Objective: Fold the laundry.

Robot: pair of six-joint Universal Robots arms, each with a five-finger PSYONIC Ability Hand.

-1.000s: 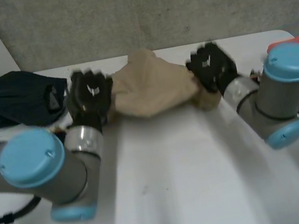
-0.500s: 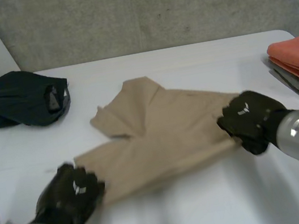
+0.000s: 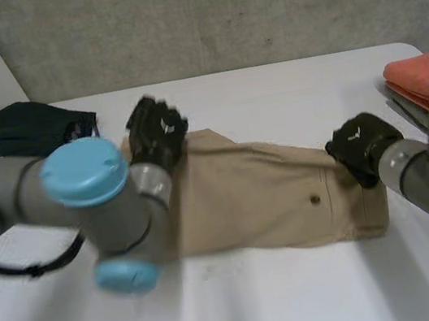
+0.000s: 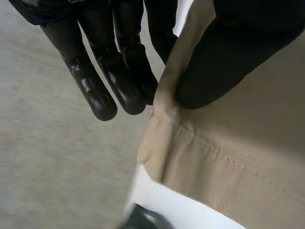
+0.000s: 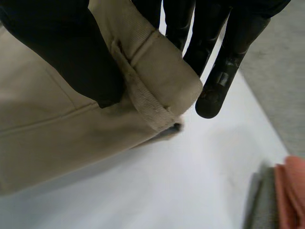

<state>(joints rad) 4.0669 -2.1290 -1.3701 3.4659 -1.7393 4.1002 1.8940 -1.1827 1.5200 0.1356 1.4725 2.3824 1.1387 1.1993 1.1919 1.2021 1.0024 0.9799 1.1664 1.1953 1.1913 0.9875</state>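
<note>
A tan garment point(image 3: 261, 194) with a button lies spread across the middle of the white table point(image 3: 303, 294). My left hand point(image 3: 156, 129) is at its far left corner. In the left wrist view the thumb presses the tan cloth point(image 4: 238, 143) against straight fingers point(image 4: 95, 81) at a stitched hem. My right hand point(image 3: 362, 144) is at the garment's right end. There the thumb and fingers point(image 5: 224, 52) pinch the thick waistband of the tan cloth point(image 5: 38, 124).
A dark garment point(image 3: 27, 126) lies bunched at the back left corner. Folded orange and grey towels point(image 3: 414, 73) are stacked at the right edge, close to my right arm. A grey wall runs behind the table.
Both hands swung the tan garment toward the front, then laid it out flat. My left hand has gone from the front left to the back; the right hand has barely shifted.
</note>
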